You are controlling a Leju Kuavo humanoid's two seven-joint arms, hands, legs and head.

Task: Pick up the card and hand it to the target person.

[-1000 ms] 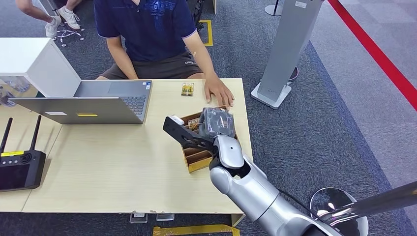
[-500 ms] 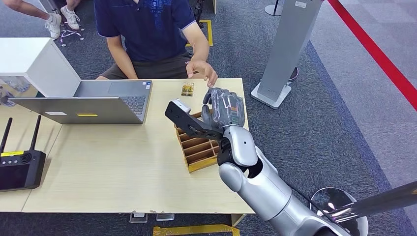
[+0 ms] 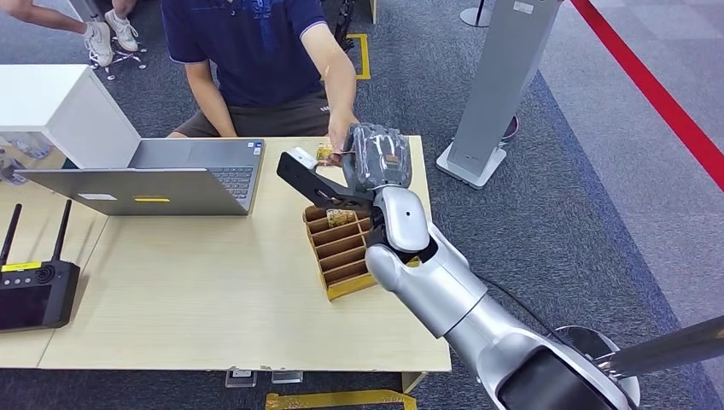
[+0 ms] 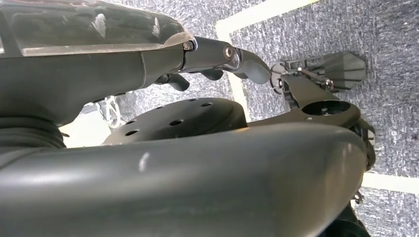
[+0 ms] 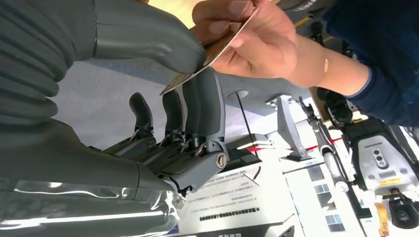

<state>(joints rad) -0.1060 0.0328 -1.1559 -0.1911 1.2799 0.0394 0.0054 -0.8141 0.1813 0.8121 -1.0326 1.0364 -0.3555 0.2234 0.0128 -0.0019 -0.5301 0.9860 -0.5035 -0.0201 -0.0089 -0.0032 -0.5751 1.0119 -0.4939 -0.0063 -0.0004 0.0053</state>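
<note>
No legible text in any view. Candidates, all too small or blurred to read:
- small white label near the top of the tall grey metal stand (image 3: 522,8), head view: marks there, unreadable
- blue graphic on the chest of the seated person's dark navy shirt (image 3: 275,17): no letters resolvable
- white sticker on the silver laptop lid (image 3: 96,197) and a yellow strip beside it: blank at this size
- white printed sheet with dark lines of type (image 5: 228,211), right wrist view: rows of print visible, blurred and turned, not readable
- thin tan patterned card (image 5: 213,48), right wrist view: seen nearly edge-on, no print discernible
</note>
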